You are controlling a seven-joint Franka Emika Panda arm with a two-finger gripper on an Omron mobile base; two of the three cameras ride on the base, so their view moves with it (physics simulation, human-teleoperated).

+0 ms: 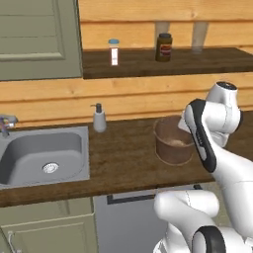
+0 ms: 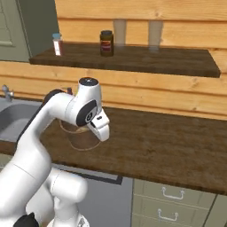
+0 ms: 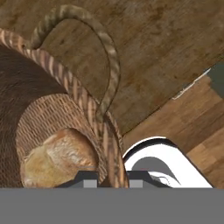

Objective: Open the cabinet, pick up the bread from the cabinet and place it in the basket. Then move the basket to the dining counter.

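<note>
Right of the basket [image 2: 82, 135] the bench [image 2: 168, 146] lies bare. Passage on its left is narrowed by the soap dispenser [image 1: 99, 118] and the sink [image 1: 42, 158].

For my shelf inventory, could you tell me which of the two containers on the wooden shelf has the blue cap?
The small white bottle, the left one on the shelf; the dark jar beside it has a dark lid.

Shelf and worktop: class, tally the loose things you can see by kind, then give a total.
Jars or bottles on the shelf: 2, white bottle, dark jar
Soap dispensers: 1
Baskets: 1
Bread pieces in the basket: 1
Total: 5
</note>
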